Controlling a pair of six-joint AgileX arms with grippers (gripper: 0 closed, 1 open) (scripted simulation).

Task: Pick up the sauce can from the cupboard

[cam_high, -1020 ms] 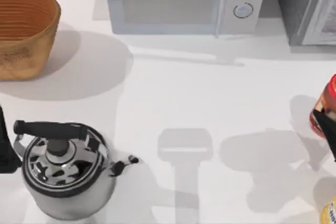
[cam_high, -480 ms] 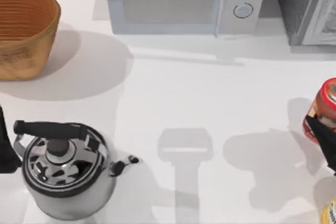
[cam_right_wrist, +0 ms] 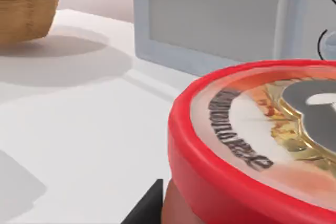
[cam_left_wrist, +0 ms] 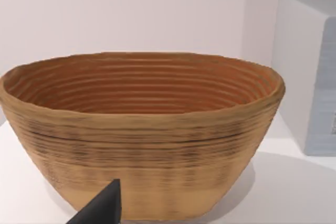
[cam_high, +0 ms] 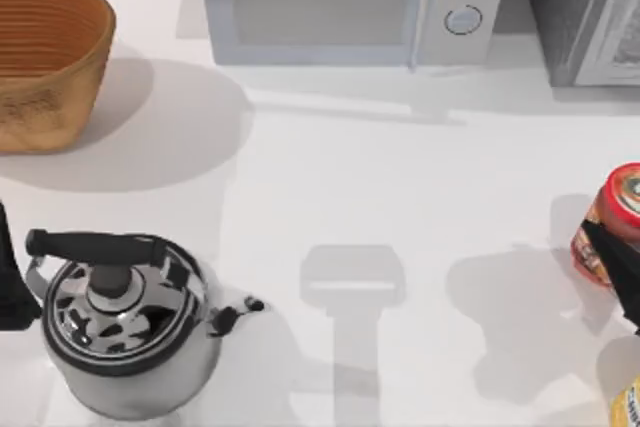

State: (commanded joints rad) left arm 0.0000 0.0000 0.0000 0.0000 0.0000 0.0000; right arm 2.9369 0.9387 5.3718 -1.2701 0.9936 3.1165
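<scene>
Jaws of the right gripper (cam_high: 625, 272) sit at the top view's far right edge, at about four o'clock from the desk's middle, with one dark finger (cam_high: 612, 252) lying across the lower side of the sauce can (cam_high: 612, 217). Whether they are spread around the can or pinching it, I cannot tell: just one finger shows there, and in the right wrist view a single dark tip (cam_right_wrist: 149, 207) rises just beside the can's wall, under the red rim.

That can stands upright, tilted slightly, its red-rimmed top facing up and its red-orange label toward the finger. In the right wrist view its lid (cam_right_wrist: 262, 129) is seen close up, ringed with dark lettering, with the microwave (cam_right_wrist: 210, 14) behind it.

At six o'clock from the can, in the desk's corner, a yellow-labelled container (cam_high: 628, 407) peeks in.

At nine o'clock on the left edge the left arm (cam_high: 8, 277) waits beside the kettle (cam_high: 125, 322); its wrist view shows one dark fingertip (cam_left_wrist: 102, 208) before the woven basket (cam_left_wrist: 142, 135). Its jaws' state cannot be told.
</scene>
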